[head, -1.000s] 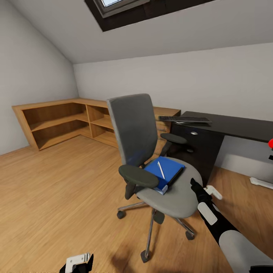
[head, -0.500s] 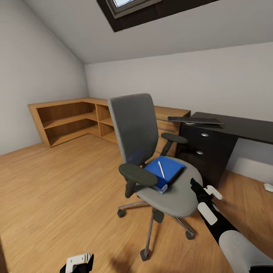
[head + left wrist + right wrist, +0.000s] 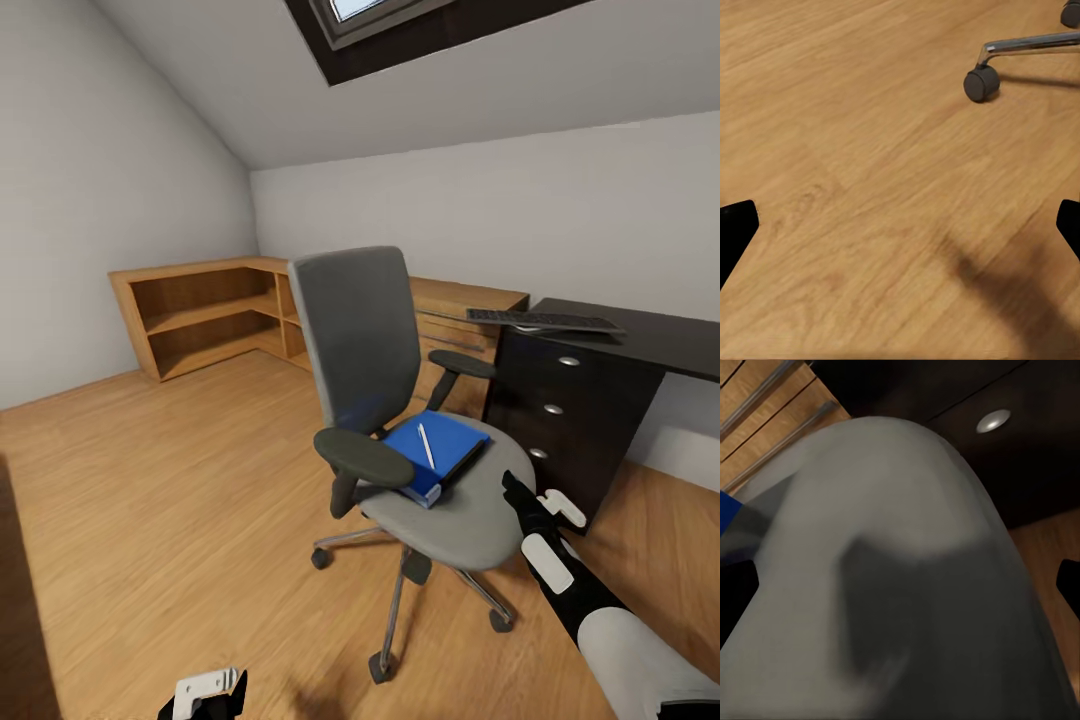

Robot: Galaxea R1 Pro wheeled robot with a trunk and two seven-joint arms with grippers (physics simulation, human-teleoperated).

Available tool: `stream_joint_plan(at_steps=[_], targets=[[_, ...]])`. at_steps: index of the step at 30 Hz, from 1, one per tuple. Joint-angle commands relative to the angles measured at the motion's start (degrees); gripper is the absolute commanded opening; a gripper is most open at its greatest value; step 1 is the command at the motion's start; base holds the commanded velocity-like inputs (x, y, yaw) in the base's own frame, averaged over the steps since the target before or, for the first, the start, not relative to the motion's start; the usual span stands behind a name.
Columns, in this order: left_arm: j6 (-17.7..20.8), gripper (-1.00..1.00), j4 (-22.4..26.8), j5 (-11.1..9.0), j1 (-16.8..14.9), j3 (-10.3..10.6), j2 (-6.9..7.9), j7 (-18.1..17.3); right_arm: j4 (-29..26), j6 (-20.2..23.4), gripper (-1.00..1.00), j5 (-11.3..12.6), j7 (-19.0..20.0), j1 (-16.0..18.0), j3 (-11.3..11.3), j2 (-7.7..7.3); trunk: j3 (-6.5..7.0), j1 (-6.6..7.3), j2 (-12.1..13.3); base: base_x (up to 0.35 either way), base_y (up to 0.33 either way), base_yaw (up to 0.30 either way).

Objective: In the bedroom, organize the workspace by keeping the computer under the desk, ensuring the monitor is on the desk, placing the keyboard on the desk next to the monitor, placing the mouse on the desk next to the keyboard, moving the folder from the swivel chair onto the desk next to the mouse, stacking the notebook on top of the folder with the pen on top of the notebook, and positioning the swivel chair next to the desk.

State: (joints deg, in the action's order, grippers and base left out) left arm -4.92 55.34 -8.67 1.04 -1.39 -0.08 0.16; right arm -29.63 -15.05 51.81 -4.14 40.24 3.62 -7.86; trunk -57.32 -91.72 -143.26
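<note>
The grey swivel chair (image 3: pixel 360 340) stands in the middle of the head view. On its seat lies a blue stack, the folder (image 3: pixel 440 450) and notebook, with a white pen (image 3: pixel 425 446) on top. My right gripper (image 3: pixel 535 505) is open at the seat's front right rim. In the right wrist view the grey seat (image 3: pixel 907 547) sits between its spread fingertips. The black desk (image 3: pixel 660 340) at the right carries the keyboard (image 3: pixel 540 320). My left gripper (image 3: pixel 205 692) hangs low and open over the floor, near a chair castor (image 3: pixel 980 82).
A wooden corner shelf (image 3: pixel 200 310) runs along the far walls behind the chair. The desk's drawer unit (image 3: pixel 560 400) stands just beyond the chair's right armrest. Wooden floor stretches to the left. A sloped ceiling with a skylight (image 3: pixel 380 15) is overhead.
The camera has turned left, so the shelf, desk and walls slid to the right in view. The chair and my right gripper keep the same place in the picture.
</note>
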Motion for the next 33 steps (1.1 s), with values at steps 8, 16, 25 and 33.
stream_joint_plan(at_steps=[8,16,25,33], targets=[[-0.1,1.00,0.0,-0.5,0.0,0.1,-0.01,0.0,1.1,0.0,1.00,0.8,-0.2,-0.1,0.4,-0.28,-0.05,0.00,0.0,0.000,0.000,0.025],[-0.1,1.00,0.0,-0.5,0.0,0.1,-0.01,0.0,-1.3,1.0,1.00,0.9,-0.2,-0.2,0.4,-0.62,-0.05,0.00,0.0,0.000,0.000,0.001],[-0.1,1.00,0.0,-0.5,0.0,0.2,-0.05,0.0,-3.9,2.2,1.00,0.8,-0.2,-0.3,0.3,-0.67,-0.05,0.00,0.0,0.000,0.000,0.000],[-0.1,1.00,0.0,-0.5,0.0,0.2,-0.07,0.0,-3.8,2.2,1.00,0.8,-0.2,-0.3,0.4,-0.64,-0.05,0.00,0.0,0.000,0.000,0.000]])
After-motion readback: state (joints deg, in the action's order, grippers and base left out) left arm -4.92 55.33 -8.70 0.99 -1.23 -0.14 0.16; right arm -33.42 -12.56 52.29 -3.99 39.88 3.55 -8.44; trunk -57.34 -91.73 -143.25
